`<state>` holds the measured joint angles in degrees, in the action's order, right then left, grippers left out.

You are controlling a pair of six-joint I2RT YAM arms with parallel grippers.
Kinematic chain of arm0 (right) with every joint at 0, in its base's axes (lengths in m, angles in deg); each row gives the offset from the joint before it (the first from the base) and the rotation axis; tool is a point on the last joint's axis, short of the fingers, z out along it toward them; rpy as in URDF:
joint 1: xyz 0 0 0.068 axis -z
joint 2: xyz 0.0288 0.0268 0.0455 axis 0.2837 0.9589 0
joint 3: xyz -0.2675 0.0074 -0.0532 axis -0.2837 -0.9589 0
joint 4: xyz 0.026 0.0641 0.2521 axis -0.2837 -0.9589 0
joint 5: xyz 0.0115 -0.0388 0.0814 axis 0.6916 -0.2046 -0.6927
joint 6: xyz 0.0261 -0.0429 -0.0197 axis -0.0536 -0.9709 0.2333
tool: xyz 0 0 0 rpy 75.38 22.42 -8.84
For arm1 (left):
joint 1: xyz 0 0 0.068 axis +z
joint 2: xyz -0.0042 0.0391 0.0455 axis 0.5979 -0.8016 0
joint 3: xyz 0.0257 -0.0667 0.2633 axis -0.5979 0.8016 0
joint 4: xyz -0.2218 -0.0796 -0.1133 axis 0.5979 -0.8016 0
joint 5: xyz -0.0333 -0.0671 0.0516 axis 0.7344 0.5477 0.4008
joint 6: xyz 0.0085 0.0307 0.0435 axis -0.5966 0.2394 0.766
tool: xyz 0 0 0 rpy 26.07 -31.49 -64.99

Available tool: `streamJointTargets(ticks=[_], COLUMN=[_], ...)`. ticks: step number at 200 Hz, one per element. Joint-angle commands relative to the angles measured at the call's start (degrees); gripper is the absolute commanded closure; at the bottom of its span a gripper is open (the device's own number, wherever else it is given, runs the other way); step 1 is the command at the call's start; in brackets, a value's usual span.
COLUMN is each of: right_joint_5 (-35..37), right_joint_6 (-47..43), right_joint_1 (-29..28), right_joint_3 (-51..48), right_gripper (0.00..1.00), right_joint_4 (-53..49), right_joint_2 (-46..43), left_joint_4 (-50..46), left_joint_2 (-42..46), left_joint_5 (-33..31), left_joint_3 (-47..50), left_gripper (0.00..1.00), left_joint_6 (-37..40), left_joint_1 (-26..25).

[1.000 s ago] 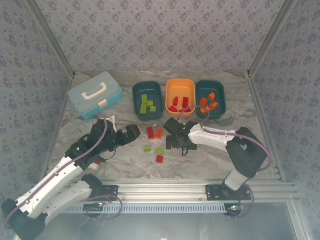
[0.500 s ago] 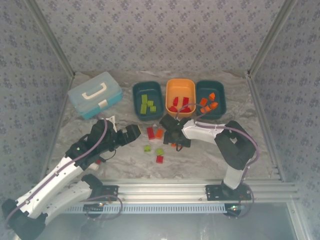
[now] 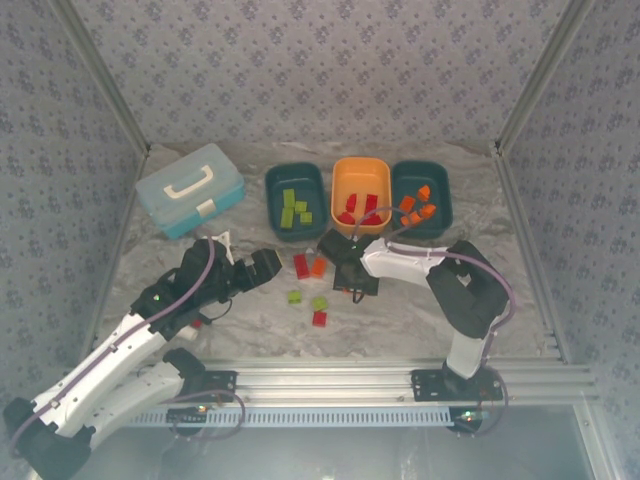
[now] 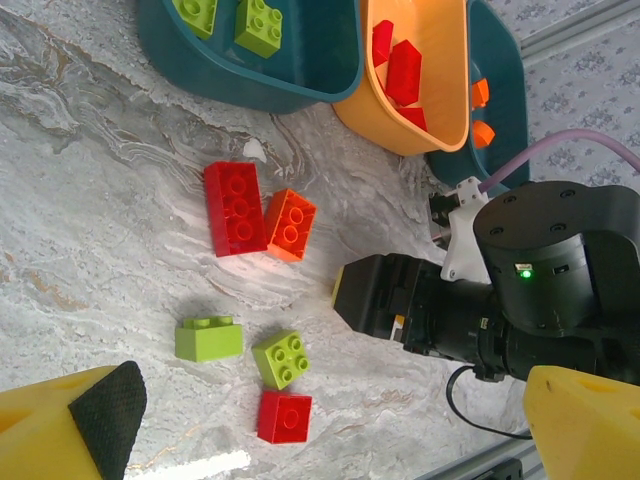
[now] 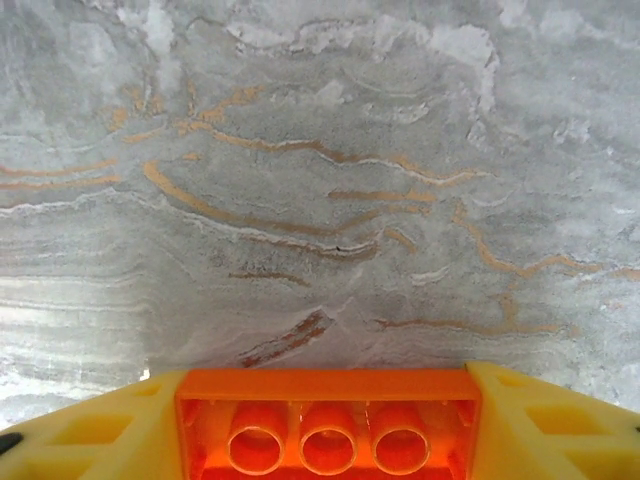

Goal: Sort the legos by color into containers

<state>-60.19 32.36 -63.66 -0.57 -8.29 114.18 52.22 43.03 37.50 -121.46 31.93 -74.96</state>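
Orange lego (image 5: 327, 383) sits squarely between the fingers (image 5: 545, 425) of my right claw (image 5: 327, 440) — about half-closed, a finger pressed against each end, its hollow underside turned toward my wrist. Marbled table (image 5: 320, 180) lies just beyond — loose legos (image 3: 310, 267) to the claw's left.

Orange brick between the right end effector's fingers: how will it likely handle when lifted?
The orange brick looks like rigid moulded plastic, so it probably won't flex between the fingers. Its hollow underside with tubes suggests it is light. Glossy flat ends may slip slightly if the grip is loose.
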Motion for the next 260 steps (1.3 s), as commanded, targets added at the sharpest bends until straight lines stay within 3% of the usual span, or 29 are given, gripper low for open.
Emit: streamJointTargets(ticks=[1, 48, 91, 133, 167, 209, 260], right_joint_5=[2.7, 8.1, 7.0, 1.9, -5.5, -7.4, -9.0], right_joint_6=[1.2, -1.4, -12.3, -17.5, -12.0, -6.5, -3.7], right_joint_1=[-1.1, 0.5, 16.7, 31.3, 38.2, 40.4, 41.0], right_joint_3=[0.3, 3.5, 11.5, 24.9, 38.0, 49.2, 55.5], right_gripper=[0.44, 0.46, 0.45, 0.46, 0.46, 0.46, 0.40], right_joint_4=[-2.7, -9.1, -8.5, -3.0, -2.2, -3.6, -5.0], right_joint_2=[-0.4, -9.7, -13.6, -1.0, 13.4, 25.4, 32.6], left_joint_4=[1.1, 6.8, 20.9, 27.3, 27.6, 27.4, 27.1], left_joint_2=[0.8, -2.4, -20.1, -39.7, -52.2, -59.7, -63.8], left_joint_5=[0.6, 4.5, 12.0, 16.2, 18.6, 19.5, 20.4], left_joint_3=[-0.8, -1.8, -10.5, -24.8, -35.5, -41.2, -43.5], left_gripper=[0.01, 0.01, 0.01, 0.01, 0.02, 0.02, 0.03], left_joint_6=[-0.3, -0.7, -0.5, 0.6, 1.4, 2.2, 2.4], left_joint_1=[0.1, -0.2, -1.3, -0.4, -0.1, 1.2, 1.6])
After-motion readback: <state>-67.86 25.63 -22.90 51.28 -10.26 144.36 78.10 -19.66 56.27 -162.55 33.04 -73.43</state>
